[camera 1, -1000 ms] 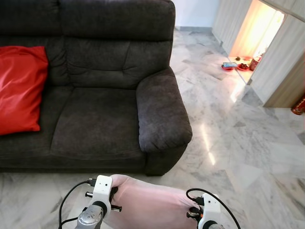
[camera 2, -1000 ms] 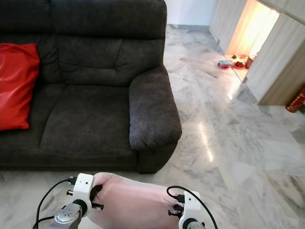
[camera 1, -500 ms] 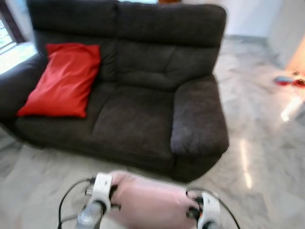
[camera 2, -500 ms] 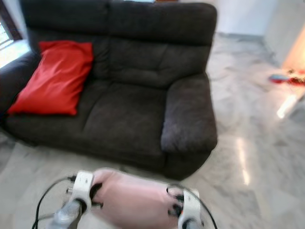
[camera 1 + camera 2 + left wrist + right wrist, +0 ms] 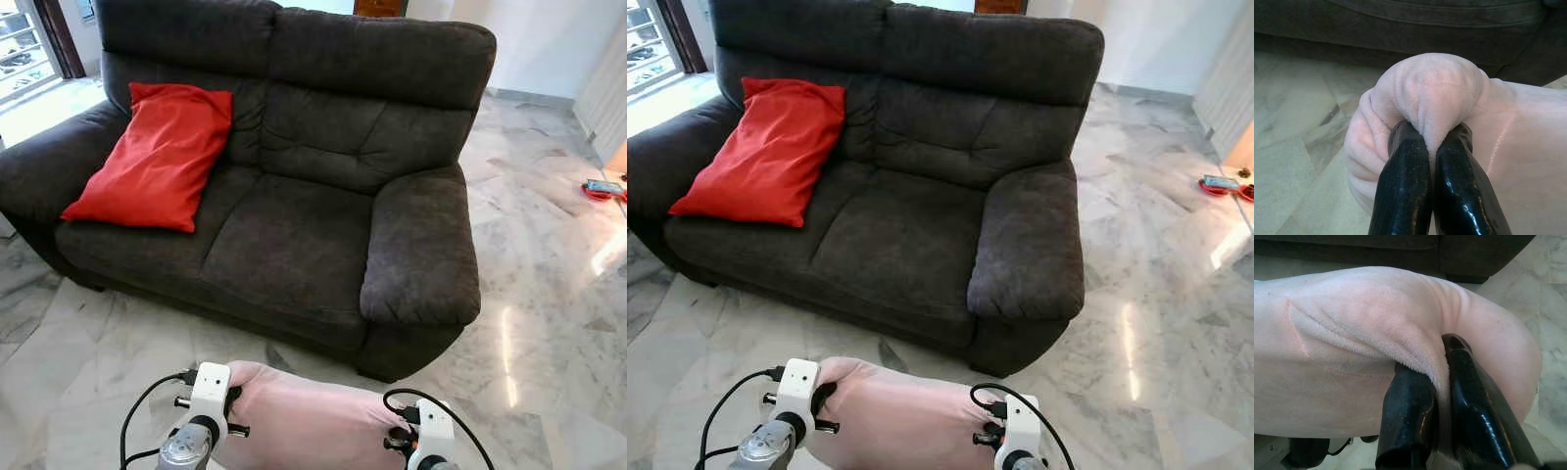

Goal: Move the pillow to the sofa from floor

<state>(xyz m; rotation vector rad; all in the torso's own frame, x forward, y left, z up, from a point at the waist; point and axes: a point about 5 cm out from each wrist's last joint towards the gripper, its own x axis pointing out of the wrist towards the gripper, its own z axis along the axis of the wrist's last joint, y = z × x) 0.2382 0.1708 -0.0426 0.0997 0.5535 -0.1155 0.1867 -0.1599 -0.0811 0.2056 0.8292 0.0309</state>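
A pale pink plush pillow [image 5: 309,421] hangs between my two arms, low in front of me above the marble floor. My left gripper [image 5: 1431,139] is shut on a pinched fold at one end of the pillow [image 5: 1430,93]. My right gripper [image 5: 1442,364] is shut on a fold at the other end of the pillow [image 5: 1352,333]. The dark grey two-seat sofa [image 5: 294,225] stands just ahead, its free seat cushion [image 5: 896,240] straight in front. A red pillow [image 5: 157,157] leans on its left seat.
The sofa's right armrest [image 5: 421,245] juts toward me. Glossy marble floor [image 5: 549,294] stretches to the right, with small red items [image 5: 602,189] on it at the far right. A window or door [image 5: 24,49] lies beyond the sofa's left arm.
The camera has swung left and steadied: the sofa now sits centred with the whole red pillow in view. Both grippers still hold the pink pillow the same way.
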